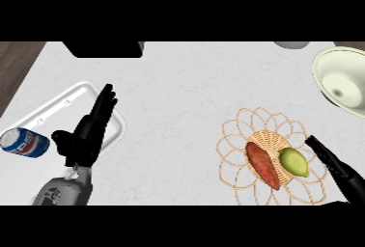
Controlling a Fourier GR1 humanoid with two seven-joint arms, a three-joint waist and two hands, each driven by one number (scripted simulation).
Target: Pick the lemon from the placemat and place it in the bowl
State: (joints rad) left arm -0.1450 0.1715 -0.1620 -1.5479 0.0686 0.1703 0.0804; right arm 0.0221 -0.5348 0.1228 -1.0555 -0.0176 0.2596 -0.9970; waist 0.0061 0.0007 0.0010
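Looking down at the counter, you find the task barely begun: the lemon (293,162) lies on the woven placemat (269,140) at about 4 o'clock, just beside a sweet potato (261,165) on its 9 o'clock side. Your right hand (331,161) comes in from 4 o'clock with fingers straight and together, just beside the lemon at its 3 o'clock; you cannot tell whether it touches, and nothing is grasped. The cream bowl (333,70) waits at 2 o'clock, well apart from the lemon and with nothing showing inside. Your left hand (89,132) rests open, fingers up, at 8 o'clock over the white tray (68,96), near a soda can (23,143). Grasping, lifting, carrying and releasing all remain.
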